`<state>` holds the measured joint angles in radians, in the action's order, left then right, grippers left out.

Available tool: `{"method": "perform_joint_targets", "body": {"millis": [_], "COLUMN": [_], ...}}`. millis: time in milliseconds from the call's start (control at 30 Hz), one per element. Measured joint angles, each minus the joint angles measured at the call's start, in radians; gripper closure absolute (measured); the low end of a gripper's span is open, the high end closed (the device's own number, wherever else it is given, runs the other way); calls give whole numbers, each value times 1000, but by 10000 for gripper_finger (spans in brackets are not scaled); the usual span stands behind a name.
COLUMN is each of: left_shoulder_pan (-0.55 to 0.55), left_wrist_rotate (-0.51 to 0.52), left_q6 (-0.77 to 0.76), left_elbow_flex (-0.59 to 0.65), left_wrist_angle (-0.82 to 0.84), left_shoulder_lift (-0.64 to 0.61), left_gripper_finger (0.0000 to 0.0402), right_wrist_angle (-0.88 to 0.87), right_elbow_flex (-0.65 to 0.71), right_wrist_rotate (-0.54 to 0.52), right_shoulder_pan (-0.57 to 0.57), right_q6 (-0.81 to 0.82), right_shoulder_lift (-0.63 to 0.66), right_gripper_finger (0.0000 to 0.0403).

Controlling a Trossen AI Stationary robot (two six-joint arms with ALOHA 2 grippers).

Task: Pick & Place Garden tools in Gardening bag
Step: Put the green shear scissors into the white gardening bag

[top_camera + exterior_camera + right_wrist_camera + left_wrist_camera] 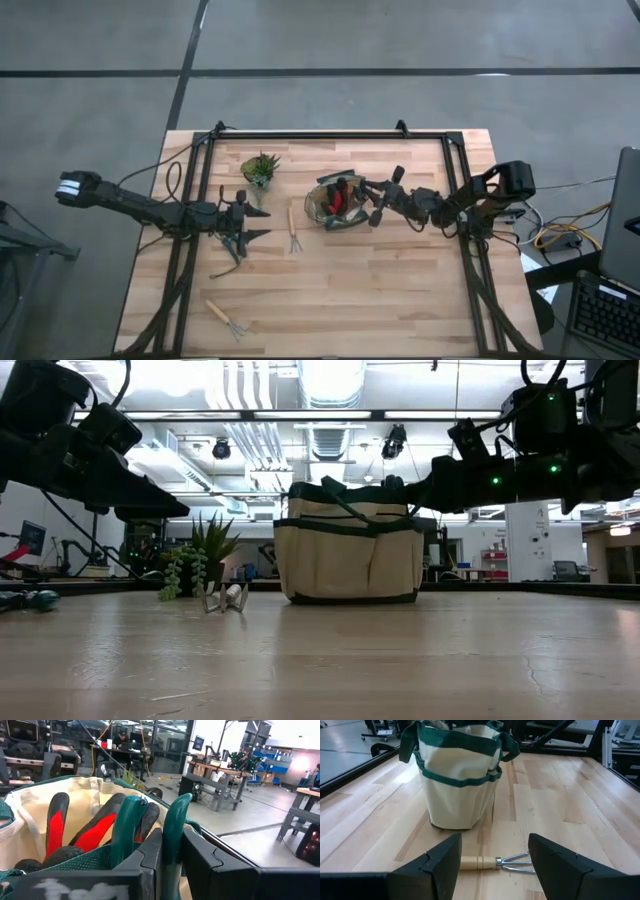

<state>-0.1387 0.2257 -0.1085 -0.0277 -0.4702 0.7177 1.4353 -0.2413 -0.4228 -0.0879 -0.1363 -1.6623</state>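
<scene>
Right claw [170, 865] over the rim of the bag [335, 203] near the tabletop [400, 290] centre, fingers pinching the green handles of the shears [172, 830]. Red-and-black glove [75, 832] inside the bag beside the shears. Left claw [492, 865] spread wide, held above the table short of one wooden-handled fork [293, 232] lying just left of the bag, touching nothing. Second fork [227, 318] flat near the front left corner, well apart from the bag. Small plant [260, 168] toward the far edge, left of the bag
</scene>
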Motion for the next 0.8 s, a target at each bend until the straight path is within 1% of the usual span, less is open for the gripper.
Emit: {"method": "perform_joint_targets", "body": {"millis": [133, 200, 300, 567, 700, 800], "left_shoulder_pan": [0, 0, 0, 0, 0, 0], "left_wrist_rotate": [0, 0, 0, 0, 0, 0], "left_q6": [0, 0, 0, 0, 0, 0], "left_elbow_flex": [0, 0, 0, 0, 0, 0], "left_wrist_angle": [0, 0, 0, 0, 0, 0], "left_shoulder_lift": [0, 0, 0, 0, 0, 0], "left_gripper_finger": [168, 167, 168, 167, 168, 168], "right_wrist_angle": [-1, -2, -9, -9, -11, -11], "right_elbow_flex": [0, 0, 2, 4, 19, 36], "right_wrist_rotate": [1, 12, 34, 30, 31, 31], "right_shoulder_pan": [0, 0, 3, 5, 6, 7], "right_q6": [7, 4, 10, -3, -24, -35], "right_shoulder_lift": [0, 0, 0, 49, 101, 150], "right_gripper_finger": [348, 342, 318, 244, 222, 215]}}
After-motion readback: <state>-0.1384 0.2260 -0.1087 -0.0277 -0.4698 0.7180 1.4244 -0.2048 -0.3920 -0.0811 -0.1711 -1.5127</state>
